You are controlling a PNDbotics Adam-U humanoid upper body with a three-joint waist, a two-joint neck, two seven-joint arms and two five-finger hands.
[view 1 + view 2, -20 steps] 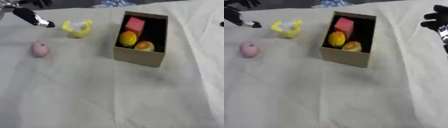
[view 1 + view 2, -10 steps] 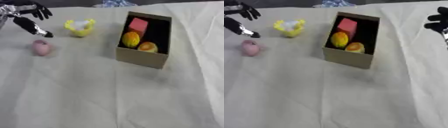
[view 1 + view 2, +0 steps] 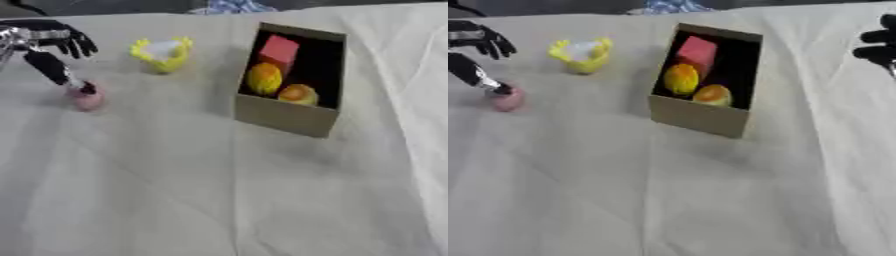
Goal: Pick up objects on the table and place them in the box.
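Left eye view: my left hand (image 3: 54, 52) reaches down left of the cardboard box (image 3: 289, 112), fingers spread, one straight fingertip touching the pink object (image 3: 87, 99). A yellow cup-shaped toy (image 3: 162, 54) sits between them.

Right eye view: my right hand (image 3: 878, 46) shows right of the box; I cannot tell its grip.

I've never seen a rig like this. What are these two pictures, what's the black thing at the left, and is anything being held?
Both pictures come from a stereo camera in a humanoid robot's head, looking down at a cloth-covered table. The black thing is its left hand; one finger touches a pink object, but nothing is held. Its right hand shows at the right edge of the right eye view. A yellow object lies nearby. The box holds a red block and two yellow-orange pieces.
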